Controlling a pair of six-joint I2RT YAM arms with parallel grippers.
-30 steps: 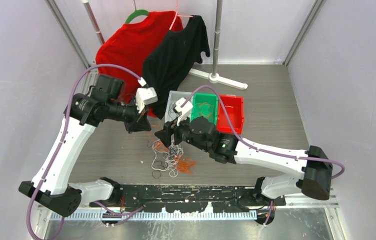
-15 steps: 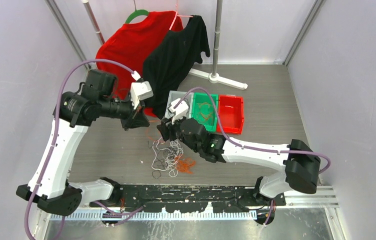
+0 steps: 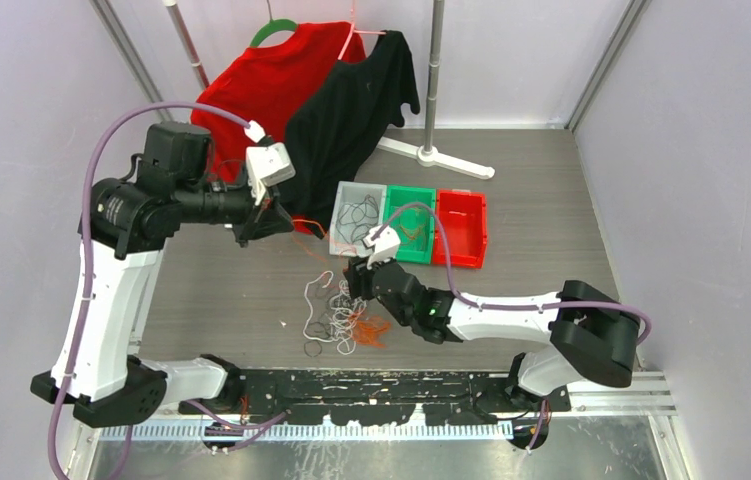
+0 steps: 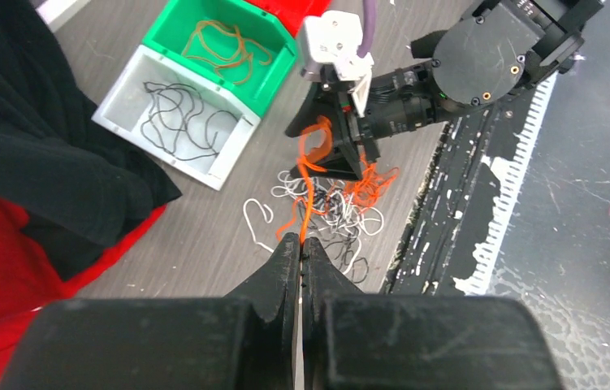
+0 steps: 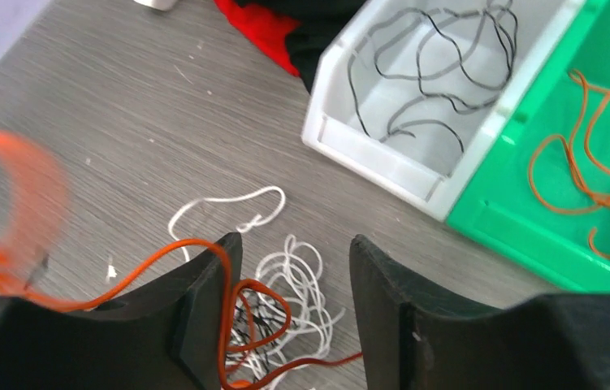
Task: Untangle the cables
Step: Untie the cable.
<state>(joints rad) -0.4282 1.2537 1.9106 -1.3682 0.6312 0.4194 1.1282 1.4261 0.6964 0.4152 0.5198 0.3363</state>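
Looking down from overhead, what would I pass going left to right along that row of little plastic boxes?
white bin holding black cables → green bin holding orange-brown cables → red bin

Main tangle [image 3: 339,322] of thin white, black and orange cables lies loose on the table [image 3: 231,290], near centre. One orange cable [image 4: 308,187] rises out of it, pulled up to the left gripper [image 4: 300,240] and pinched in its closed jaws. A white loop [image 5: 232,197] trails off the pile's far edge. Black cables [image 3: 356,214] lie in the grey bin [image 3: 361,186], orange-brown cables [image 3: 410,229] in the green bin [image 3: 409,190] beside it.
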